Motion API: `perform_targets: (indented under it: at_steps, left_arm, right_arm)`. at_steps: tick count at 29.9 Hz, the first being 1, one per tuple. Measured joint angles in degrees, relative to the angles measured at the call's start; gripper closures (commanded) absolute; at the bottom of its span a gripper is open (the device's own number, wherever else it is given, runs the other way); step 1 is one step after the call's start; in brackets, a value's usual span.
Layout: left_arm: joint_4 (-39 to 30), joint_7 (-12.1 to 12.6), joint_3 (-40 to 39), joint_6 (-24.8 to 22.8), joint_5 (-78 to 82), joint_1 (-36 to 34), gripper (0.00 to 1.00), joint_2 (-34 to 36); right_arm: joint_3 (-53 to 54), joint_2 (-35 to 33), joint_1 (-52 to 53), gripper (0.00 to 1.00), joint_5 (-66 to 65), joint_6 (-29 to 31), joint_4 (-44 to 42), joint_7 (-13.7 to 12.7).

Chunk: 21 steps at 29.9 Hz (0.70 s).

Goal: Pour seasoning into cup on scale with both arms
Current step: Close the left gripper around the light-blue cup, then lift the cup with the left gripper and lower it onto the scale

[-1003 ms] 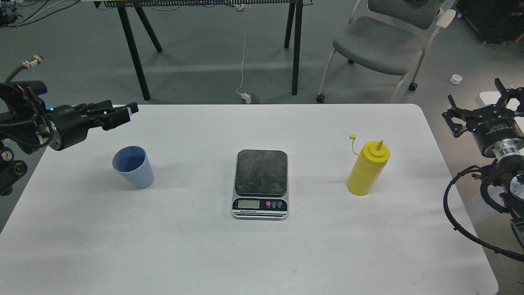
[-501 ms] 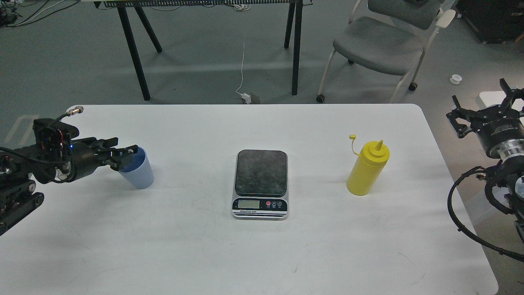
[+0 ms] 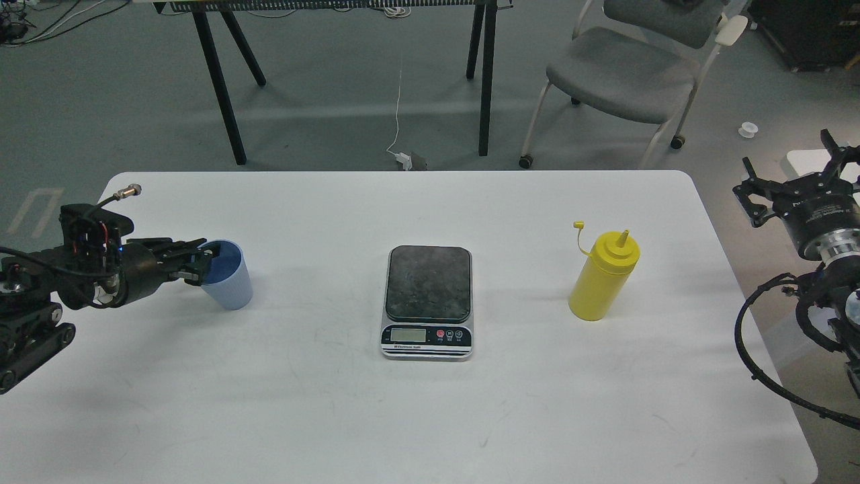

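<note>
Since earlier: left hand point(image 3: 199, 263) came down, fingers spread at cup point(image 3: 227, 282) rim; right hand point(image 3: 793, 185) spread, off tabletop point(image 3: 430, 417).

— What is seen behind the white table point(image 3: 403, 417)?
— A grey-green floor point(image 3: 336, 101) is shown, with black trestle legs point(image 3: 218, 81) at upper left and centre.
— And at upper right?
— A grey chair point(image 3: 625, 74) is placed there; a white cable point(image 3: 398, 107) is trailed across the floor.

Smooth matt plastic cup point(image 3: 227, 282), smooth glossy plastic seasoning bottle point(image 3: 601, 277), scuffed matt scale point(image 3: 428, 300) plate, smooth white table point(image 3: 430, 403).
</note>
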Motion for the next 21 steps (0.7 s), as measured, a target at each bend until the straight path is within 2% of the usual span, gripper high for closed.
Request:
perform_targets:
  at_steps: [8,11,15,18,21]
  left_arm:
    - [-0.9,-0.3,0.0,-0.1,-0.2,-1.2,0.97,0.3]
    - [-4.0,-1.2,0.0,-0.9,-0.2,-4.4,0.97,0.8]
    - [-12.0,-1.2,-0.1,-5.7,0.0,-10.1,0.98,1.8]
    - [-16.9,0.6,-0.1,-10.5,0.1,-14.9,0.98,0.2]
    - [-18.3,2.5,-0.1,-14.0,0.3,-18.0,0.98,-4.0]
  right_arm:
    - [0.0,0.0,0.0,0.0,0.0,0.0,0.0,0.0]
    - [0.1,-0.3,0.0,0.0,0.0,0.0,0.0,0.0]
    - [0.2,-1.6,0.0,0.0,0.0,0.0,0.0,0.0]
    - [0.3,-2.6,-0.1,0.0,0.1,0.0,0.0,0.0]
    - [0.4,-3.4,-0.4,0.0,0.1,0.0,0.0,0.0]
